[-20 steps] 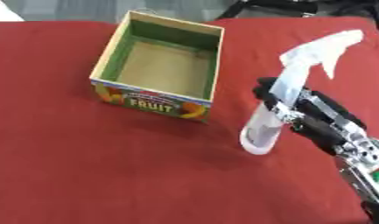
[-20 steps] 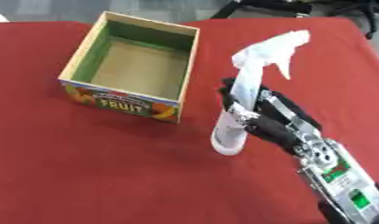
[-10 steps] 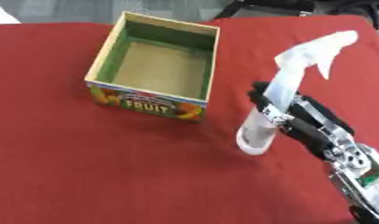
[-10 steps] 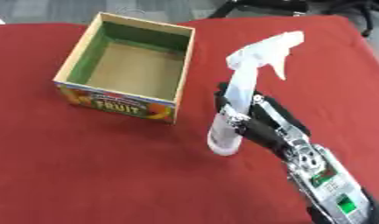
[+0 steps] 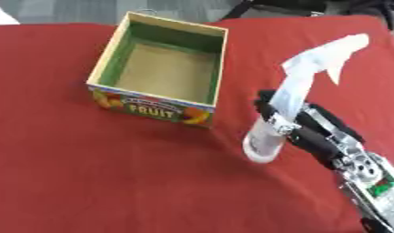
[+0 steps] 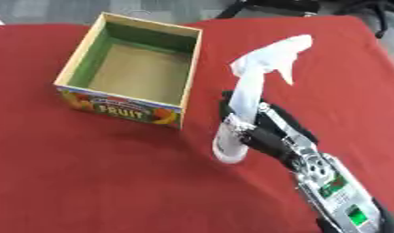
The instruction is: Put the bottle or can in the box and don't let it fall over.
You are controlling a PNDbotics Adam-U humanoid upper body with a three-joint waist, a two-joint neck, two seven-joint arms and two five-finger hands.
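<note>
A: Spray bottle (image 5: pixel 289 107): where is it now?

B: It is held by the right hand (image 5: pixel 299 127), which comes in from the lower right. The fingers are curled around the upper body of the spray bottle. The base appears to hang just above the red table (image 5: pixel 112 182); contact cannot be confirmed. The trigger head tilts up and to the right.

A: And the target?

B: The box (image 6: pixel 128 111), marked FRUIT, sits just to the left of the spray bottle, open side up, with nothing visible inside. The left hand shows in neither view.

A: How should step 1, the transfer, be carried out?

B: Judgement only: raise the base above the near wall of the box, then move left until it is over the floor. Bring the spray bottle upright before lowering. It looks top-heavy, so seat the base flat and release only when it stands without support.
</note>
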